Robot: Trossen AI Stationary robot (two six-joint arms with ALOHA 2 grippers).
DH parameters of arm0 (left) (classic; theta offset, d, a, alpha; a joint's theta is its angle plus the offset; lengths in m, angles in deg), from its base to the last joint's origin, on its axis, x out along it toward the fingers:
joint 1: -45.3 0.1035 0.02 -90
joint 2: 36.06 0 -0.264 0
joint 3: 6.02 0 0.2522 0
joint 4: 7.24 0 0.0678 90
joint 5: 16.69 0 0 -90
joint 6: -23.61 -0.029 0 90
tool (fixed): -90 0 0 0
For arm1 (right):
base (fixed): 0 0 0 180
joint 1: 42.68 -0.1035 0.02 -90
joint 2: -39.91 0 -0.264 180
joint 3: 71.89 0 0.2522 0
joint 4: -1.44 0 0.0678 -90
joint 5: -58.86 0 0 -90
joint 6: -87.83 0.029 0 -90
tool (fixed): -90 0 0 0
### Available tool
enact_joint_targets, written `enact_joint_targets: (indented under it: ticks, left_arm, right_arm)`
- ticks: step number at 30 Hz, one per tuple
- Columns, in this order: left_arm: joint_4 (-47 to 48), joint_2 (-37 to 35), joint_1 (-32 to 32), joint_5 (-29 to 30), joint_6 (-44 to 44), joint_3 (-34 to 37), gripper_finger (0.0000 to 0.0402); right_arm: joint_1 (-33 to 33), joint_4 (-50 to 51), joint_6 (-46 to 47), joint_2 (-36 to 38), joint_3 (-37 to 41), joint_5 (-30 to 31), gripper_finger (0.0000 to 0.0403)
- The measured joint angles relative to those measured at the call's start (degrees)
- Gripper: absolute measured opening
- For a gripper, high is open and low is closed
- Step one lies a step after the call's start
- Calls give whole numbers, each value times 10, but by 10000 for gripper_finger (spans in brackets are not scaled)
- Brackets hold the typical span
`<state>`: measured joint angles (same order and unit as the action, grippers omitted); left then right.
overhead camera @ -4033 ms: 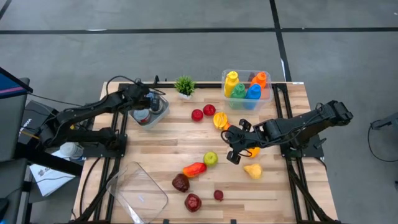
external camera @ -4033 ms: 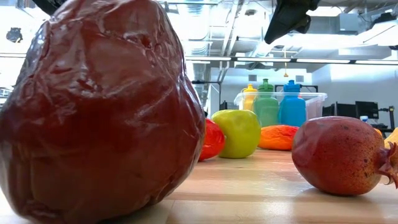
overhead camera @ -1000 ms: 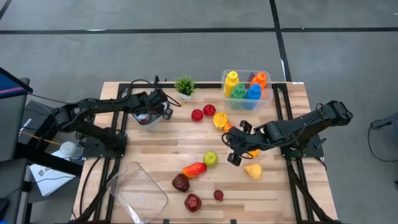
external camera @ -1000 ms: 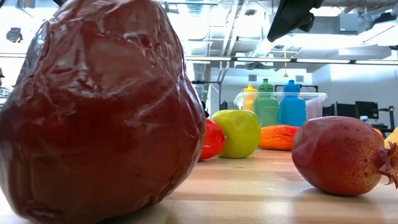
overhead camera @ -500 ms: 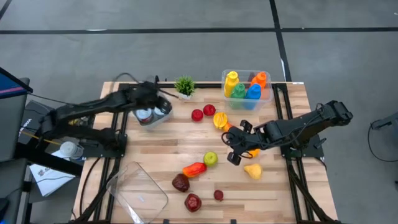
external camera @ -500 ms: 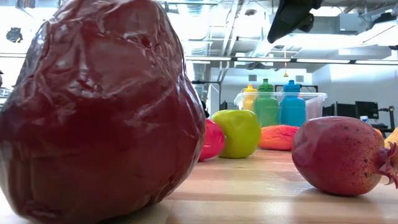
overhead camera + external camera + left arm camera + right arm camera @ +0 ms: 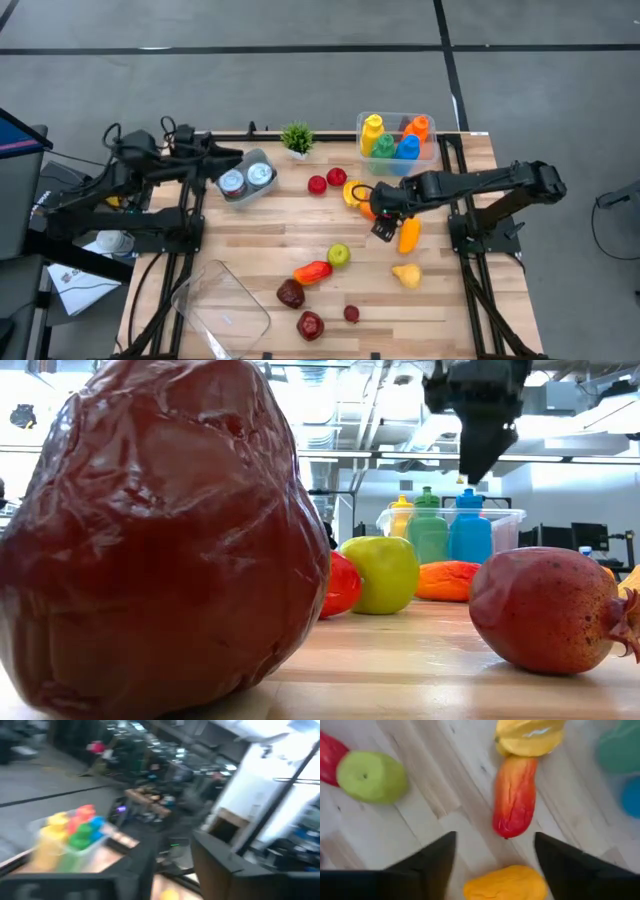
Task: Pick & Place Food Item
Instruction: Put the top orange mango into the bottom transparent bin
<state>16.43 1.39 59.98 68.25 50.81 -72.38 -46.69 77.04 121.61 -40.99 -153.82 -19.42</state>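
At the far left, the left gripper (image 7: 232,155) hangs by the table's edge, just beside the tub (image 7: 262,188) holding two cans. It is partly open. A careless swing from there could clip the tub. The apple (image 7: 338,256) lies mid-table, apart from the work, and is at little risk. The right gripper (image 7: 384,217) is over the middle of the table with its fingers (image 7: 432,862) spread wide and nothing between them, so no food is held yet. An orange fruit (image 7: 502,882) lies right under it. The likely target is the long fruit (image 7: 408,235), which lies on the wood just beyond, with a yellow star fruit (image 7: 406,273) seemingly touching its far end. The crowding is the main hazard. A descent that is slightly off could land a finger on the orange fruit, or could shove the long fruit into the star fruit and scatter both. The long fruit is smooth and rounded, so a pinch near its tapered end could squirt it out or leave it drooping. At the far right, the bottle bin (image 7: 432,153) stands close enough that a wide lift could brush it.
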Motion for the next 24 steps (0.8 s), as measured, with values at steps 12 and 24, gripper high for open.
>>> enact_joint_targets:
  ticks: [12,24]
  left_arm:
    - [-132,50,-113,-11,5,0,270]
    - [-198,113,-122,-10,33,0,285]
  right_arm:
    - [120,-217,-105,0,183,-102,393]
    - [134,-356,-134,-2,283,-67,363]
